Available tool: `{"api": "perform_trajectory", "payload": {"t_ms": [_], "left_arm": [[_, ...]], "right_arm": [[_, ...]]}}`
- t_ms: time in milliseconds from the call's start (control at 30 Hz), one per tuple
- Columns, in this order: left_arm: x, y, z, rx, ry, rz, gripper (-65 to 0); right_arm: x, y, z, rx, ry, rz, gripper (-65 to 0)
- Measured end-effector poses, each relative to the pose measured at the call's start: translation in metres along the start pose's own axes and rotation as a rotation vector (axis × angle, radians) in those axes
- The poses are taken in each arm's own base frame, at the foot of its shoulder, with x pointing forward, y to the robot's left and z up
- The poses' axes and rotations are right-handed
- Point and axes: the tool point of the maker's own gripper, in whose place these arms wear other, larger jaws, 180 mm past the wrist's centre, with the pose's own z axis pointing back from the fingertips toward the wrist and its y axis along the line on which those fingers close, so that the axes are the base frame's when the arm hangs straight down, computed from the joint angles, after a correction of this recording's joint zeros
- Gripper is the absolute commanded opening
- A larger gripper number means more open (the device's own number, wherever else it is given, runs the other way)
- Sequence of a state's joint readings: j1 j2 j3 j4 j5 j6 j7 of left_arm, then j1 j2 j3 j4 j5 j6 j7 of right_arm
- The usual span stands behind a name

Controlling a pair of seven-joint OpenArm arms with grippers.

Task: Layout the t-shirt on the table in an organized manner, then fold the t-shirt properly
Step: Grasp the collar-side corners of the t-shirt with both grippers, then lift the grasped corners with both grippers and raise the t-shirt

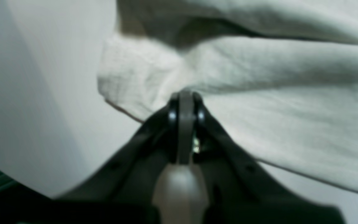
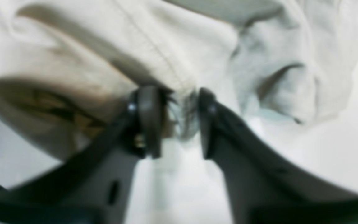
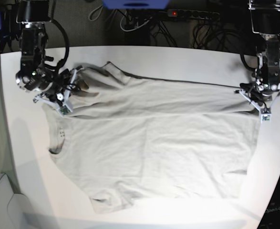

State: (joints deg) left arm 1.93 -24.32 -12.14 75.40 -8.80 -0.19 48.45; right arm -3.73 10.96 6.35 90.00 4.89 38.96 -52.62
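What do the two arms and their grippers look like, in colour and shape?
Both arms are dark metal with black cables looping beside them. The left gripper has dark grey fingers that taper to narrow tips, each with a small shiny screw. The right gripper has the same dark, curved fingers. In the base view, white angular parts sit at each wrist.

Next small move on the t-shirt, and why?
Probably finish closing the right pincer: its jaws stand apart with the t-shirt seam bunched between them, while the left pincer is already shut on the far edge. Then the left one can open again.
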Motion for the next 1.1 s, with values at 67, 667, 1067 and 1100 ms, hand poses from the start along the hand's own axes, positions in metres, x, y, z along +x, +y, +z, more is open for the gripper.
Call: {"api": "perform_trajectory", "payload": {"t_ms": [67, 667, 1067, 1100], "left_arm": [[0.0, -0.001, 0.004, -0.002, 0.01, -0.007, -64.8], [0.101, 0.014, 0.098, 0.015, -0.251, 0.066, -64.8], [0.036, 0.01, 0.086, 0.017, -0.072, 0.037, -62.5], [0.023, 0.007, 0.083, 0.014, -0.036, 0.039, -59.7]], "right_arm": [[0.0, -0.004, 0.002, -0.017, 0.015, 0.012, -65.0], [0.09, -0.051, 0.106, -0.319, -0.229, 0.196, -65.0], [0.091, -0.057, 0.109, -0.338, -0.234, 0.172, -65.0], [0.092, -0.055, 0.108, -0.335, -0.235, 0.166, -65.0]]}}
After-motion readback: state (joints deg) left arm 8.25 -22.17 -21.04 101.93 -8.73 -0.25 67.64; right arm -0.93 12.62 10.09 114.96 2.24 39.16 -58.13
